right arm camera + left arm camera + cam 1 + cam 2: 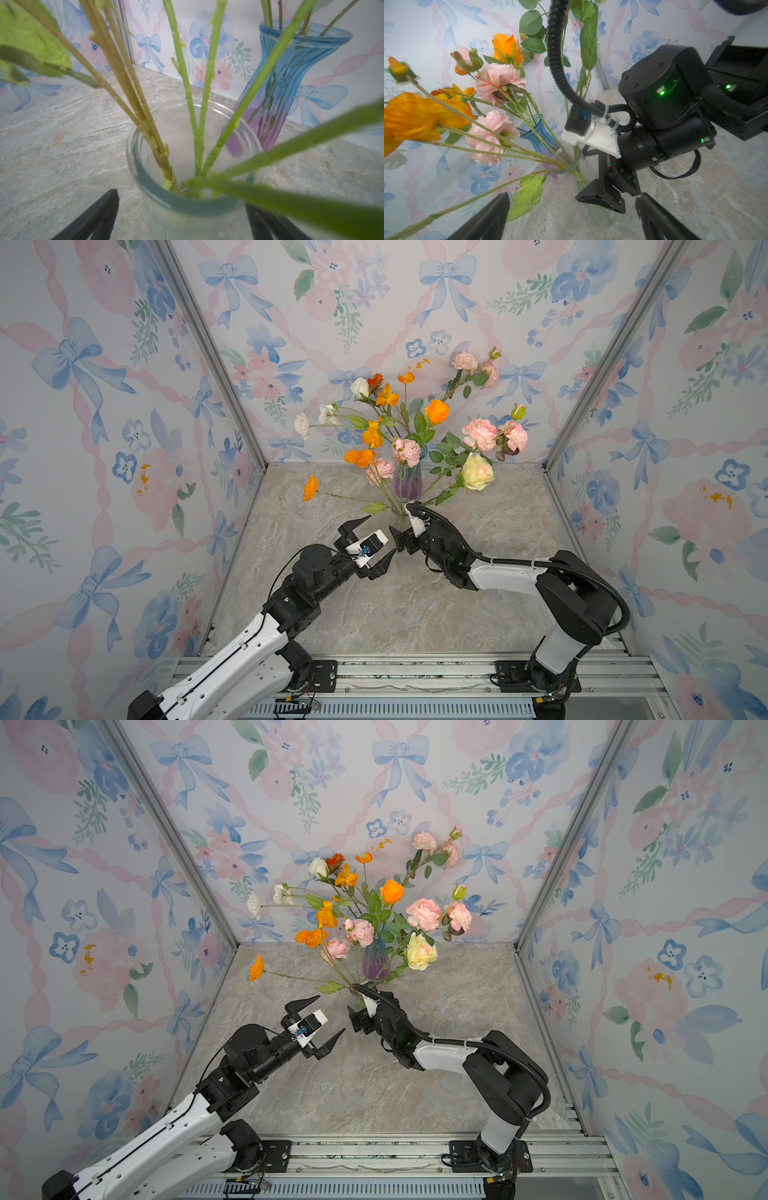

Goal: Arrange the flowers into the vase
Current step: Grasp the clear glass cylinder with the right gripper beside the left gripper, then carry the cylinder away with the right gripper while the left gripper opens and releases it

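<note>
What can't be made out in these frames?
Clear vase body: in both top views, hidden behind the right arm's wrist.
Flower stems, lower ends: in the right wrist view, blurred behind ribbed glass.
Right gripper: jaws straddle the clear vase, but a blurred stem covers one finger, so contact is unclear.
Blue vase base: in both top views, hidden behind stems and leaves.

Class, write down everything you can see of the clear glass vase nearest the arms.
The clear vase is ribbed, colourless glass with a round thick-rimmed mouth, upright on the marbled table, in front of a blue-purple vase. Several green flower stems fan from it. The right gripper, open, straddles it; contact is unclear.
</note>
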You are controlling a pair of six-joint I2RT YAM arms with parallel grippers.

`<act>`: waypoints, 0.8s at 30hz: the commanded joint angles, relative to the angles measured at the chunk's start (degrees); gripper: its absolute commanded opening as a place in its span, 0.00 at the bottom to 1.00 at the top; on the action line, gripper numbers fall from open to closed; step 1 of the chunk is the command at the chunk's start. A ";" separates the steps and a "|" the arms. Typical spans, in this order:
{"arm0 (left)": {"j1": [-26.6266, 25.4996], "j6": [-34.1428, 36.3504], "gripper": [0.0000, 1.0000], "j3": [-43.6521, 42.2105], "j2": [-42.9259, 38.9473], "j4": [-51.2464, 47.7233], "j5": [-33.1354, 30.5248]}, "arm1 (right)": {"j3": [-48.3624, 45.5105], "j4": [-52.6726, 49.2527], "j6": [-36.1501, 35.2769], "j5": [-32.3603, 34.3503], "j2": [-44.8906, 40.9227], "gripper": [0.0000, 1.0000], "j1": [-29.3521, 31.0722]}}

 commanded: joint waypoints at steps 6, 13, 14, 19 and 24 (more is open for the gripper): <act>0.25 -0.73 0.98 0.30 0.15 1.43 -0.23 | 3.78 6.15 -1.83 2.09 2.29 0.97 -0.81; 0.25 -0.78 0.98 0.32 -0.15 1.34 -0.33 | 6.36 5.99 -0.31 0.08 4.19 0.99 -1.91; 0.24 -0.78 0.98 0.36 -0.17 1.35 -0.35 | 6.66 5.75 -0.25 -0.11 4.32 0.96 -1.94; 0.24 -0.73 0.98 0.39 -0.37 1.38 -0.29 | 7.12 5.14 -0.25 -0.91 4.59 0.85 -1.94; 0.24 -0.77 0.98 0.39 -0.31 1.34 -0.21 | 6.67 5.43 -0.38 -1.40 3.97 0.63 -1.95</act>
